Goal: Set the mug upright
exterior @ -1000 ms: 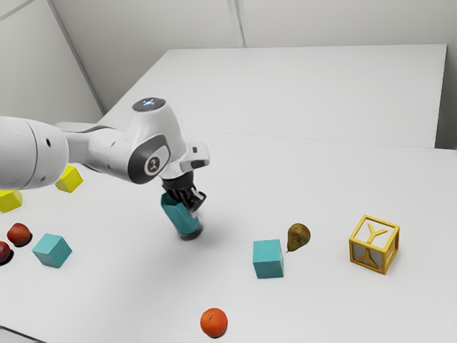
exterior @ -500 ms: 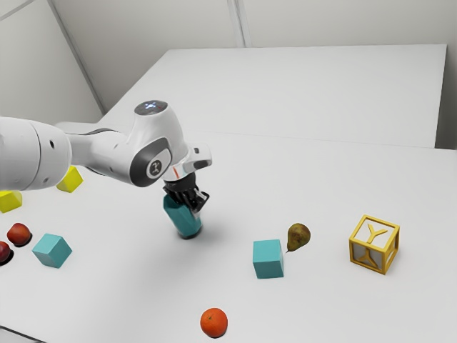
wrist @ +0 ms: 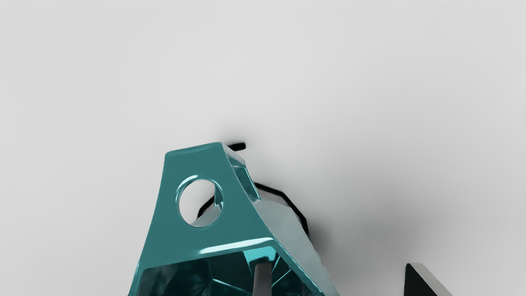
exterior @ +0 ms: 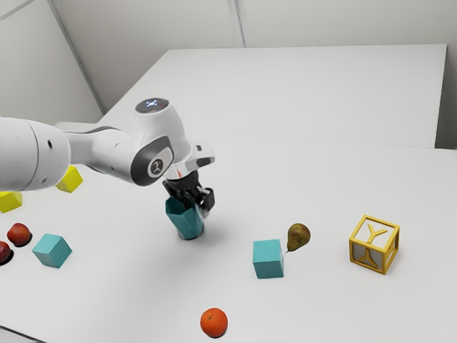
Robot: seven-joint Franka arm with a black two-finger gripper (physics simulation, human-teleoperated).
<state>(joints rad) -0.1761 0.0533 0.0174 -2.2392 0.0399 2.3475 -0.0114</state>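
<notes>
My gripper (exterior: 196, 203) is low over the teal mug (exterior: 187, 221), its fingers apart. The mug rests on its base with its mouth facing up; in the exterior view its top leans a little to the left, and I cannot tell whether it is truly level. From the wrist view, the gripper (wrist: 343, 280) has one finger inside the mouth of the mug (wrist: 236, 234) and the other outside, well off the wall. The handle part with a round hole faces away from the fingers.
On the table (exterior: 143, 300), a teal cube (exterior: 268, 259), a pear (exterior: 298, 236) and a yellow-framed block (exterior: 374, 244) lie toward the exterior view's right. An orange (exterior: 214, 323) is nearer the camera. Another teal cube (exterior: 52, 251), red fruits and yellow blocks are at the left.
The mug has come from a stronger tilt to a more upright stance, its top moving toward the exterior view's right. My hand has shifted slightly the same way, and the fingers have spread.
</notes>
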